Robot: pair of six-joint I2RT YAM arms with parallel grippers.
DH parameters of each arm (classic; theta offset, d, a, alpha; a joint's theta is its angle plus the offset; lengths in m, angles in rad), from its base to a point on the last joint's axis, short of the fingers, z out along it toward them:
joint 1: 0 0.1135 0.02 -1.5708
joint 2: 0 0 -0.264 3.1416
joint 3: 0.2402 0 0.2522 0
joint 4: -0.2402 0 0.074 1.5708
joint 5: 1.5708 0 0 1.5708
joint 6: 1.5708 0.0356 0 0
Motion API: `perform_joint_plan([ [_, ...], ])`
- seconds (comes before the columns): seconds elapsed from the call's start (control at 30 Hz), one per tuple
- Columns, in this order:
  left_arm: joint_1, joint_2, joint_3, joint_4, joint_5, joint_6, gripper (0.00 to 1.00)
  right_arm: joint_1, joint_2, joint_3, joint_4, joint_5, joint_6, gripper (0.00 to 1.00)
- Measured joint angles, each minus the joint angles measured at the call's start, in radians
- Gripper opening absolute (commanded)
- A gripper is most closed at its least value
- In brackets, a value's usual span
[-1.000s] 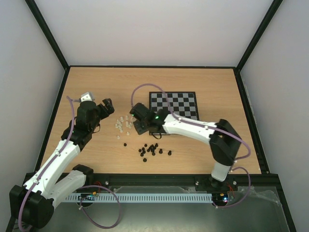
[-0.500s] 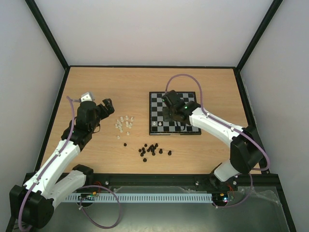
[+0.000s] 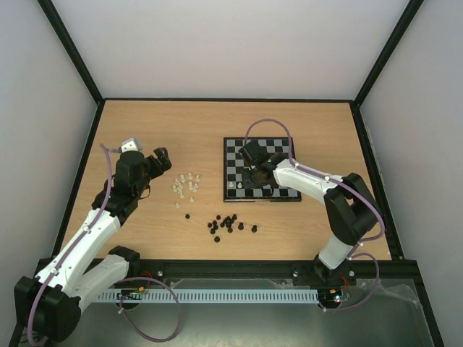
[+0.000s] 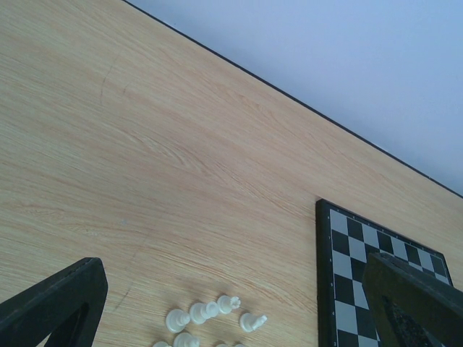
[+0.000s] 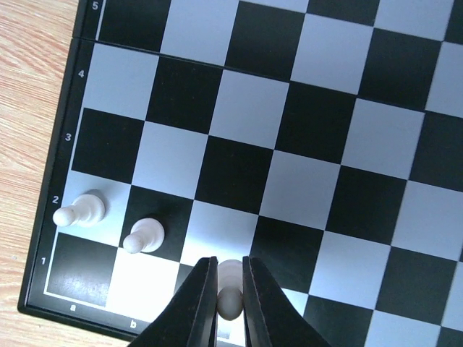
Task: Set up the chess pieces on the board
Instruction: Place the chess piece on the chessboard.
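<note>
Chess pieces [image 3: 185,186], top view: loose white cluster on table [image 3: 145,130] left of centre, just left of the board [image 3: 278,155]. Black pieces [image 3: 228,223] are scattered below them, lower centre. Right end effector [image 3: 255,173] is over board's lower-left part; its grip can't be read from here. Left end effector [image 3: 162,158] hangs left of the white cluster, apart from it.

Left wrist view: its fingers [image 4: 58,303] sit at btm-left & btm-right corners, spread wide. White pieces [image 4: 210,312] at btm centre, board [image 4: 347,246] at right.

Right wrist view: right end effector [image 5: 228,264] pinches a white pawn [image 5: 228,303] at btm centre, over board's [image 5: 325,108] lowest rows. Two more pawns [image 5: 79,210] stand lower left, on a2 & b2.
</note>
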Motion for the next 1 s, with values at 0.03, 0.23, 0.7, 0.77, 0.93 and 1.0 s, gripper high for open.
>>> perform_joint_plan([
  [0.03,0.0,0.0,0.0,0.0,0.0,0.0,0.99,0.0,0.01,0.0,0.005,-0.004,0.0,0.11],
  [0.23,0.0,0.001,0.0,0.0,0.0,0.0,0.99,0.0,0.047,0.0,0.027,-0.027,-0.005,0.12],
  [0.7,0.0,0.002,0.0,0.0,0.0,0.0,1.0,0.0,0.087,0.0,0.057,-0.048,-0.01,0.12],
  [0.77,0.0,0.002,0.0,0.0,0.0,0.0,1.0,0.0,0.09,0.0,0.058,-0.043,-0.011,0.12],
  [0.93,0.0,0.002,0.0,0.0,0.0,0.0,1.0,0.0,0.101,0.0,0.059,-0.035,-0.012,0.16],
  [1.0,0.0,0.002,0.0,0.0,0.0,0.0,0.99,0.0,0.103,0.0,0.059,-0.032,-0.014,0.18],
])
